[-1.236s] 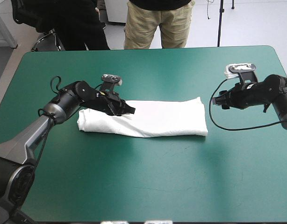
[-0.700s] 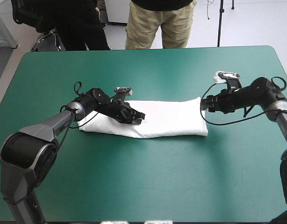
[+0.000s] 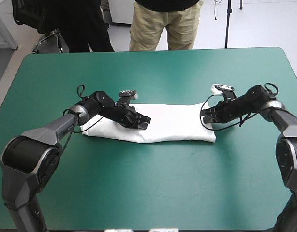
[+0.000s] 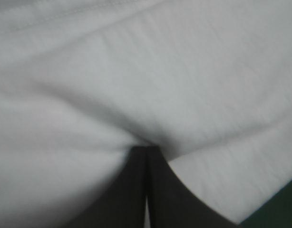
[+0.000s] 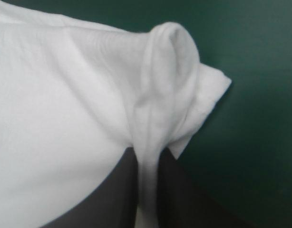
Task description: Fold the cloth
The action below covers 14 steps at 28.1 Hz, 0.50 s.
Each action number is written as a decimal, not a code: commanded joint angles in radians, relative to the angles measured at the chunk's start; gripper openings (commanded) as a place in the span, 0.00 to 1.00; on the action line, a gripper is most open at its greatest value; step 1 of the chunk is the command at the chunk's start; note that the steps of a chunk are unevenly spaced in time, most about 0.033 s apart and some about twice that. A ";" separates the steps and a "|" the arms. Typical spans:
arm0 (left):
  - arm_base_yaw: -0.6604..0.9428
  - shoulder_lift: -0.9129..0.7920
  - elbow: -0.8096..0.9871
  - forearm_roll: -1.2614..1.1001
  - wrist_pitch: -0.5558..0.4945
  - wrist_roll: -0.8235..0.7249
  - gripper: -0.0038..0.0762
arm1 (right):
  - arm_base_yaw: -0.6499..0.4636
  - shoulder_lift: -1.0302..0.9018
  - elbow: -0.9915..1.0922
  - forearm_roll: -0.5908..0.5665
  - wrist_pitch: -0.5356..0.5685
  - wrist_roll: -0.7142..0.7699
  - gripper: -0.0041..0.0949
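The white T-shirt lies folded into a long band across the middle of the teal-green table. My left gripper rests on the band left of its middle. In the left wrist view its black fingers meet in a point, and the cloth puckers at the tip. My right gripper is at the band's right end. In the right wrist view a raised fold of cloth runs down between the nearly shut fingers.
Bare teal-green cover surrounds the band on all sides, widest toward the front edge. The table's right edge lies beyond the right arm.
My left gripper came down onto the band, moving slightly right, then stayed put. My right gripper moved left from the bare cover to the band's right end and pinched a fold of it.
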<state>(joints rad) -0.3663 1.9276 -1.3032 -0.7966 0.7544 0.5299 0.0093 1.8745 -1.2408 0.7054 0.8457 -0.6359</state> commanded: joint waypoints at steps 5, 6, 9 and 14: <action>-0.004 -0.032 -0.015 0.010 -0.032 0.000 0.03 | 0.003 -0.051 -0.038 0.009 0.025 -0.062 0.02; -0.004 -0.033 -0.015 0.010 -0.037 0.000 0.03 | 0.003 -0.064 -0.049 0.017 0.030 -0.065 0.02; -0.004 -0.044 -0.015 0.014 -0.054 0.000 0.03 | 0.003 -0.108 -0.080 0.046 0.052 -0.076 0.02; -0.002 -0.135 -0.031 0.067 -0.112 0.013 0.03 | 0.049 -0.165 -0.162 0.049 0.112 -0.060 0.03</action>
<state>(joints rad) -0.3672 1.8959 -1.3004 -0.7596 0.7067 0.5381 0.0257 1.7859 -1.3337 0.7120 0.9194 -0.6962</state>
